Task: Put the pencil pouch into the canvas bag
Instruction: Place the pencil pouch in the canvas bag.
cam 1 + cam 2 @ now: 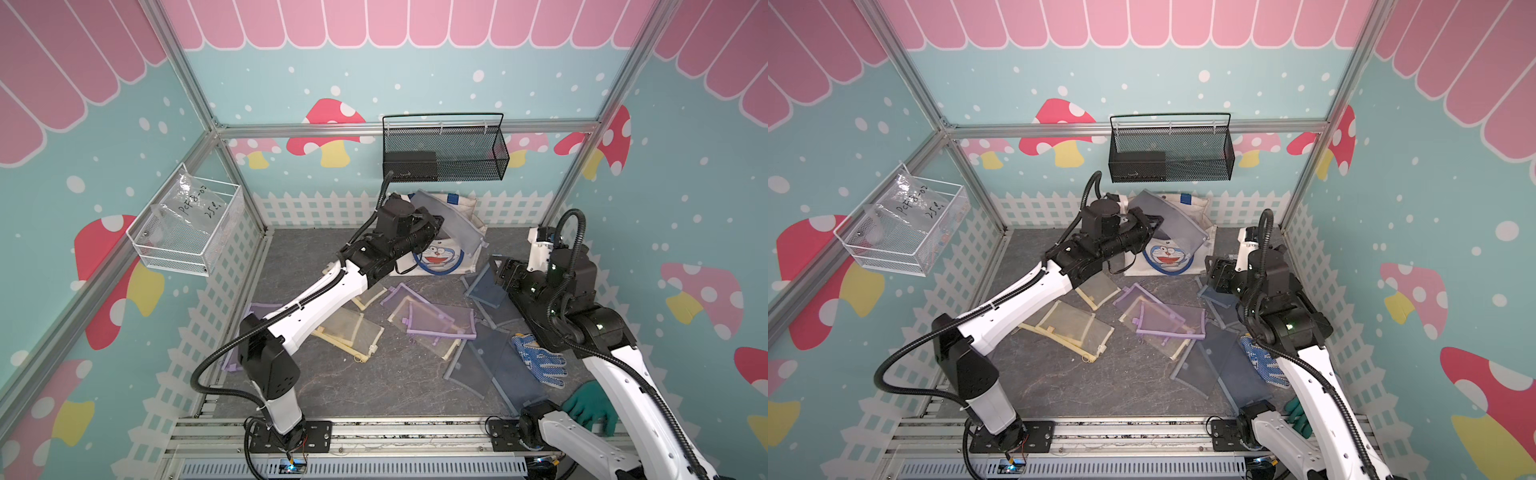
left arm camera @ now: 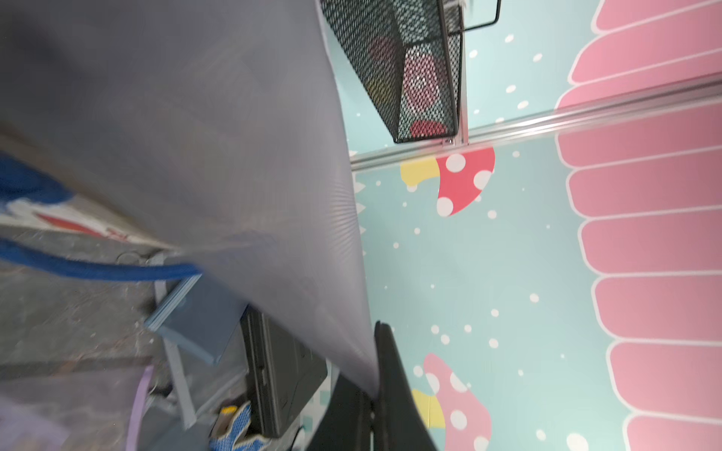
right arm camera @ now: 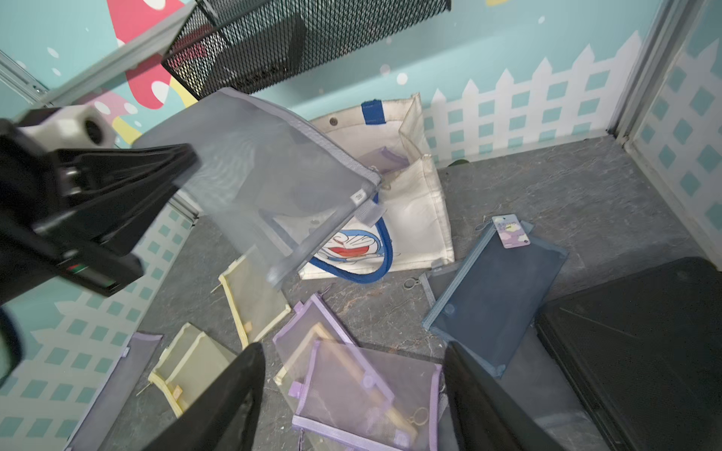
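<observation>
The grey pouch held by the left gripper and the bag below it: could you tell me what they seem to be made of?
Grey pouch: looks like fine, translucent mesh fabric with a woven zip edge; the bag shows through it. It is pinched in the left gripper.
Bag: appears to be stiff cream canvas, matte, with stitched seams and blue webbing straps.
</observation>
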You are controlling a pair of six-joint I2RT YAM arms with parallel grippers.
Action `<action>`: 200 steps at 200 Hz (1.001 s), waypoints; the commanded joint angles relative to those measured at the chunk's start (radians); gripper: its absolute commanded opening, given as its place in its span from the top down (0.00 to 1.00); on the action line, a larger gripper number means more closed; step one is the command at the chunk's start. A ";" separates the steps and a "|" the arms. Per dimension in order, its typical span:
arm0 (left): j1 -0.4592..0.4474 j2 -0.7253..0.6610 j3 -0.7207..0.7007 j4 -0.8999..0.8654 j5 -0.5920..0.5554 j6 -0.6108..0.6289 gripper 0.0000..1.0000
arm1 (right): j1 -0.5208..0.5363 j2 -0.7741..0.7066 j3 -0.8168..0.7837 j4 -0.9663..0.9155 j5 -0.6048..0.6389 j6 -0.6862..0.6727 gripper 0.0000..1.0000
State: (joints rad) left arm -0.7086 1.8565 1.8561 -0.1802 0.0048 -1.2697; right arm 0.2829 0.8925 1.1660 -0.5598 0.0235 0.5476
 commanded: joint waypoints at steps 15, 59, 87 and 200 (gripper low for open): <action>0.009 0.140 0.152 0.023 -0.130 -0.085 1.00 | -0.003 -0.032 0.004 -0.086 0.053 -0.033 0.26; 0.015 0.219 0.188 0.071 -0.233 -0.191 1.00 | -0.003 -0.040 0.009 -0.095 0.055 -0.063 0.26; 0.031 0.251 0.201 0.077 -0.277 -0.257 1.00 | -0.004 -0.026 0.013 -0.094 0.046 -0.081 0.26; 0.033 0.388 0.373 -0.074 -0.318 -0.336 1.00 | -0.003 -0.011 0.002 -0.063 0.026 -0.100 0.27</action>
State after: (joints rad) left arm -0.6579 2.2276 2.1918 -0.1951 -0.2779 -1.5707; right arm 0.2821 0.8925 1.1660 -0.6357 0.0509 0.4637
